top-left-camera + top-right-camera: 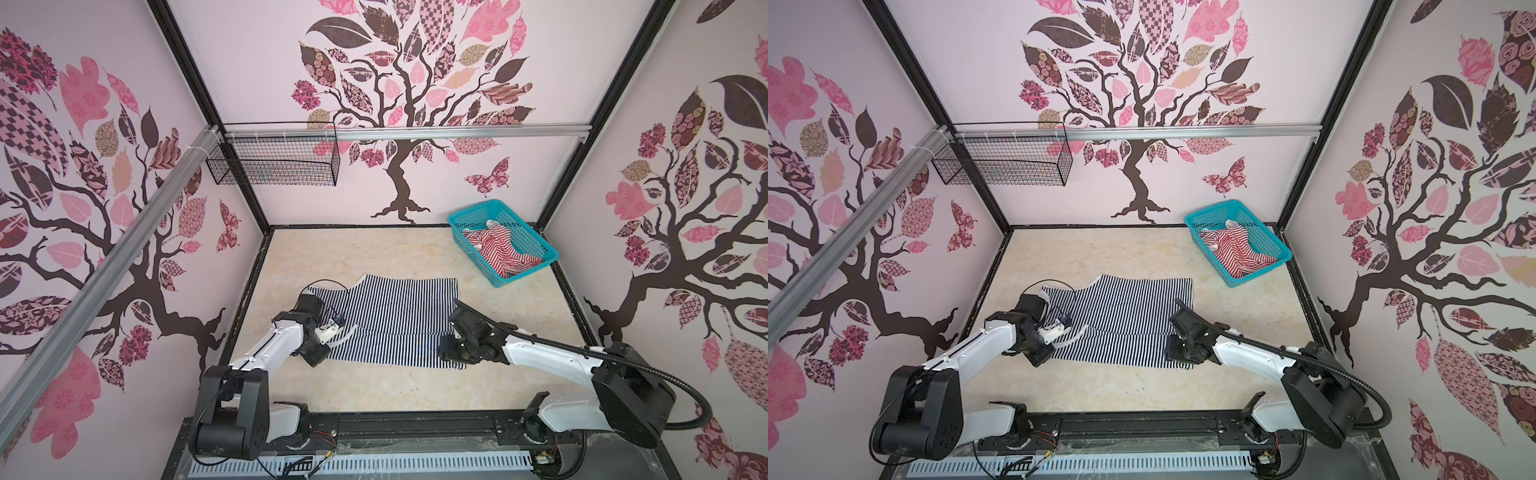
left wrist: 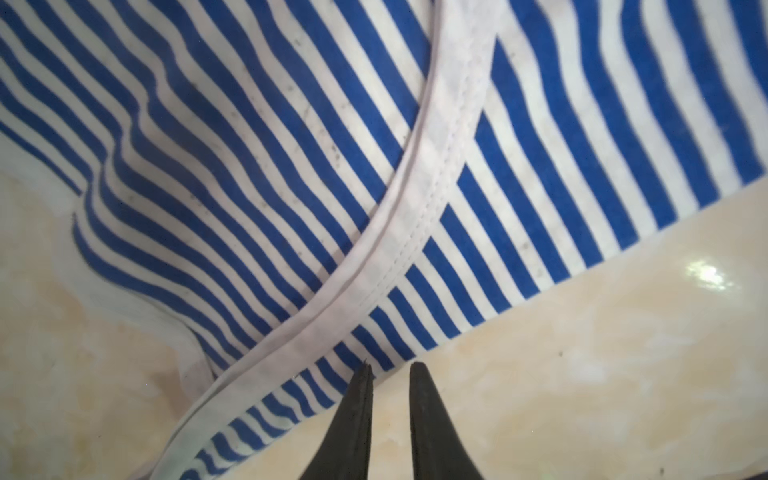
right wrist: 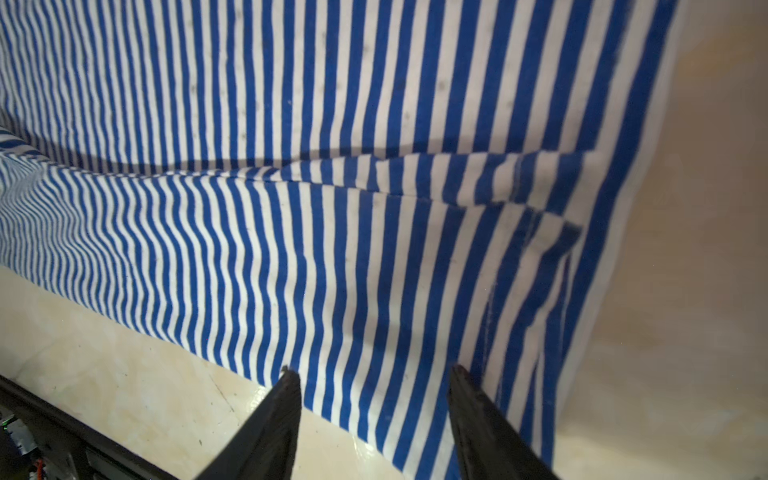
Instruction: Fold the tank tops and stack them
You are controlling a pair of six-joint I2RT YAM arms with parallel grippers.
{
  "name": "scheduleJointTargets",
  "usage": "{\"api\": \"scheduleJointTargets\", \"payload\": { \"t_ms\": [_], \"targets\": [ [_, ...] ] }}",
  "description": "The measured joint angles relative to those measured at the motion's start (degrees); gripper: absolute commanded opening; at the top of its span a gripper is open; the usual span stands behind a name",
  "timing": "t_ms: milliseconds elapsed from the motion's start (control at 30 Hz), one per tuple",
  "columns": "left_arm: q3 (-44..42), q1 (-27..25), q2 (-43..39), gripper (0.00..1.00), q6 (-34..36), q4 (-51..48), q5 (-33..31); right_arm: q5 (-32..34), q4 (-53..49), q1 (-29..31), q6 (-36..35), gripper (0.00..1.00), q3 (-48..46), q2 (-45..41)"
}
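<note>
A: Where do your tools stand?

B: Your left tool [image 2: 392, 370] is parted by only a narrow slit and grips nothing. Its tips sit right at the edge of the navy-and-white tank top [image 1: 399, 316].

A: And the right?

B: Your right tool [image 3: 374, 374] is spread wide and empty, with its tips over the same top's striped edge. I cannot tell if they touch it.

A: The tops themselves?

B: The navy one lies spread across the middle of the worktop [image 1: 374, 386], with a crease along its near side. The red-and-white tank top [image 1: 498, 249] lies crumpled in the teal basket [image 1: 527, 270] at the far right corner.
</note>
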Motion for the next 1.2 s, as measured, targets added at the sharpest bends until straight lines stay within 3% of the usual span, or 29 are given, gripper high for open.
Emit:
{"api": "scheduleJointTargets", "payload": {
  "t_ms": [267,400,433,467,500,767,900,1200],
  "targets": [
    [19.1,0.0,3.1,0.33,-7.2,-2.6,7.1,4.8,-5.2,-2.1,-2.4,0.74,16.0,0.0],
    [32.4,0.0,14.1,0.38,-12.5,-1.1,11.3,6.7,-4.9,-11.0,-5.7,0.75,22.7,5.3],
    [35.4,0.0,17.2,0.42,-13.5,-0.8,12.3,7.2,-4.9,-13.0,-6.6,0.76,24.2,7.5],
    [38.5,0.0,20.7,0.53,-14.6,-0.3,13.1,7.8,-5.1,-14.9,-7.5,0.76,25.9,10.2],
    [41.4,0.0,24.2,0.56,-15.7,0.2,13.9,8.7,-5.3,-16.7,-8.4,0.76,27.9,13.4],
    [61.3,-0.2,47.3,0.55,-24.4,-0.3,18.0,14.6,-7.8,-18.5,-13.1,0.74,43.1,32.9],
    [65.5,-0.6,51.7,0.55,-26.3,-1.2,19.3,16.1,-9.2,-18.6,-14.4,0.69,47.7,38.2],
    [68.2,-2.8,55.7,0.54,-26.9,-2.1,18.6,17.4,-10.3,-20.1,-15.5,0.59,48.3,40.6]
  ]
}}
